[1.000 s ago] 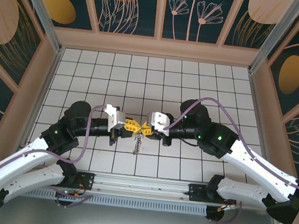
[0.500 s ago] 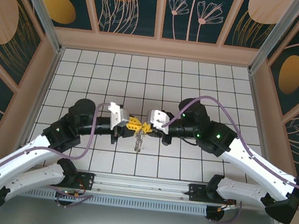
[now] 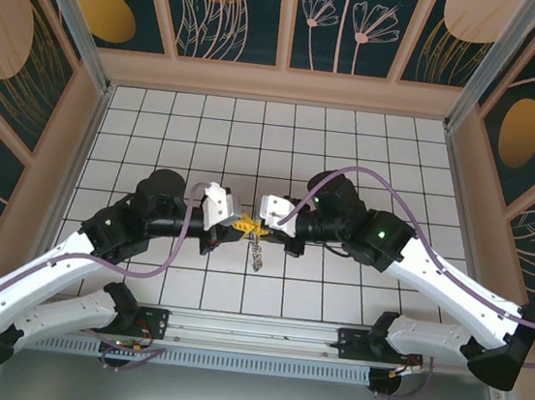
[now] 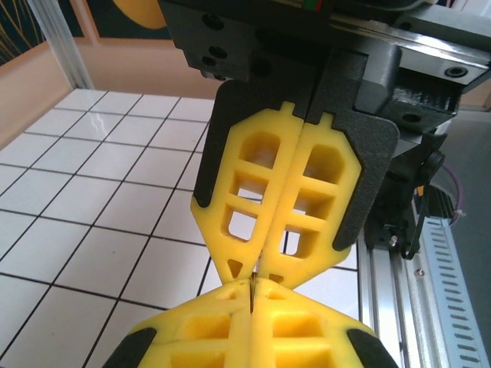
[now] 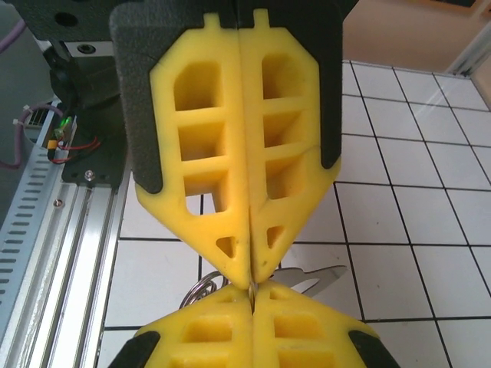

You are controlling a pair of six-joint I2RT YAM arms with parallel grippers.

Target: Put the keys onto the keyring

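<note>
Both claws are clenched, and they meet tip to tip over the middle of the white-tiled tabletop (image 3: 351, 152). In the top view the left claw (image 3: 245, 225) comes in from the left and the right claw (image 3: 254, 226) from the right, so that their yellow fingers (image 3: 237, 222) form one short line across. In each wrist view the two fingers of a claw lie flat against each other with no gap. A thin sliver of metal sits in the seam just where the four tips come together. It seems to be the wire of the keyring (image 5: 201, 290). Its curved loop shows in the right wrist view just below and to the left of the tips. So each claw pinches the keyring, as far as one can tell.

The keys (image 3: 257, 251) hang as a small bunch just on the near side of the meeting point. In the top view their long axis runs from the tips toward the near edge and leans a little to the right, with the free ends pointing to the arm bases. In the right wrist view one key (image 5: 311, 277) lies more across, its pointed end to the right. The bunch hangs clear of the tabletop.

A metal rail (image 3: 251, 335) carrying the arm bases runs along the near edge. Purple cables (image 3: 368, 178) arch over both arms.
</note>
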